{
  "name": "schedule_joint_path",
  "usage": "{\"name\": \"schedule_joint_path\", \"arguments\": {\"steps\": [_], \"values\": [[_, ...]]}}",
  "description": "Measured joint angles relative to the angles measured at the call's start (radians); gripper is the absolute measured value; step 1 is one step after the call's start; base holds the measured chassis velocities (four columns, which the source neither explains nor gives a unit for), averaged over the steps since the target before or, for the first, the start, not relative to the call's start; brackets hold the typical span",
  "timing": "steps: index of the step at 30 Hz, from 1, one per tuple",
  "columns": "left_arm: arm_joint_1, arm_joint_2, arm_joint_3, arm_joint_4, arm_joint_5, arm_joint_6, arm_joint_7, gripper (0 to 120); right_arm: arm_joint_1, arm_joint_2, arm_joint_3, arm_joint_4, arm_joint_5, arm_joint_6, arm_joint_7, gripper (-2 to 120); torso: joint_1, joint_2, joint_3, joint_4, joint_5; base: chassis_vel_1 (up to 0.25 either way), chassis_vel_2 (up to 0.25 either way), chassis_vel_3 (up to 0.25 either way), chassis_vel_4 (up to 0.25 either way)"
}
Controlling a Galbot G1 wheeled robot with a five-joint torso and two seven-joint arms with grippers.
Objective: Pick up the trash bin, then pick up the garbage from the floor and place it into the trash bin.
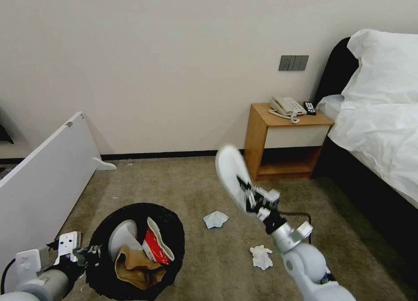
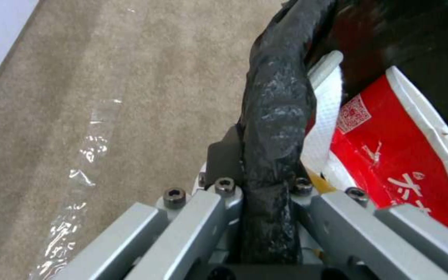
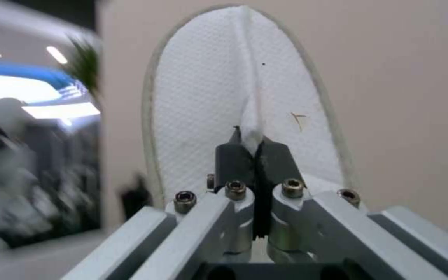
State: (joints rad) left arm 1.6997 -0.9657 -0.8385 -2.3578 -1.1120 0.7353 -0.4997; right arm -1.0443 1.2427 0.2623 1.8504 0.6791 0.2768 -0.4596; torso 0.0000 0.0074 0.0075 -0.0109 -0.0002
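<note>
From the head view, my left hand [image 1: 89, 251] grips the trash bin [image 1: 135, 251] by its rim, holding it ready as a target; a slipper, red packet [image 1: 156, 248] and paper bag [image 1: 137, 268] sit inside. My right hand [image 1: 247, 197] carries the white slipper [image 1: 231, 172] above the floor [image 1: 196, 183], two tissues [image 1: 215, 219] lying below. Left wrist: fingers [image 2: 224, 155] clamped on the bag-wrapped rim. Right wrist: fingers [image 3: 234, 157] pinching the slipper's centre fold as it sticks up past the fingertips.

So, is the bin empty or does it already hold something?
Not empty: the bin already holds a slipper, a red packet and a brown bag.
</note>
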Motion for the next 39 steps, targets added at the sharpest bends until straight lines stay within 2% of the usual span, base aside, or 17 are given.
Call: {"name": "schedule_joint_path", "arguments": {"steps": [1, 3, 7, 10, 15, 26, 39], "values": [[0.0, 0.0, 0.0, 0.0, 0.0, 0.0, 0.0, 3, 0.0, 0.0, 0.0, 0.0, 0.0, 0.0, 0.0, 0, 0.0, 0.0, 0.0, 0.0, 0.0, 0.0, 0.0, 0.0, 0.0], [0.003, 0.001, 0.012, 0.004, 0.016, 0.0, 0.001, 3, 0.041, 0.002, -0.078, 0.042, 0.115, -0.008, -0.026, 0, 0.0, 0.0, 0.0, 0.0002, 0.0, 0.0, 0.0, 0.0, 0.0], [0.017, -0.001, 0.012, 0.002, 0.022, 0.0, 0.003, 3, 0.075, -0.003, -0.156, 0.053, 0.187, -0.004, -0.077, 0, 0.0, 0.0, 0.0, 0.0002, 0.0, 0.0, 0.0, 0.0, 0.0], [0.032, -0.004, 0.003, -0.005, 0.024, 0.0, 0.003, 3, 0.109, -0.003, -0.237, 0.048, 0.285, -0.006, -0.196, 0, 0.0, 0.0, 0.0, 0.0001, 0.0001, 0.0, 0.0, 0.0, 0.0], [0.036, -0.007, -0.003, -0.01, 0.024, 0.0, 0.004, 3, 0.144, 0.006, -0.309, 0.039, 0.354, -0.027, -0.278, 0, 0.0, 0.0, 0.0, 0.0001, 0.0, 0.0, 0.0, 0.0, 0.0], [0.034, -0.025, -0.011, -0.026, 0.021, 0.0, 0.003, 3, 0.25, 0.008, -0.516, 0.038, 0.456, -0.052, -0.293, 0, 0.0, 0.0, 0.0, -0.0001, 0.0, 0.0, 0.0, 0.0, 0.0], [0.025, -0.041, -0.016, -0.041, 0.009, 0.0, 0.003, 3, 0.271, -0.004, -0.643, -0.024, 0.433, -0.045, -0.271, 0, 0.0, 0.0, 0.0, 0.0001, 0.0001, 0.0, 0.0, 0.0, 0.0]]}}
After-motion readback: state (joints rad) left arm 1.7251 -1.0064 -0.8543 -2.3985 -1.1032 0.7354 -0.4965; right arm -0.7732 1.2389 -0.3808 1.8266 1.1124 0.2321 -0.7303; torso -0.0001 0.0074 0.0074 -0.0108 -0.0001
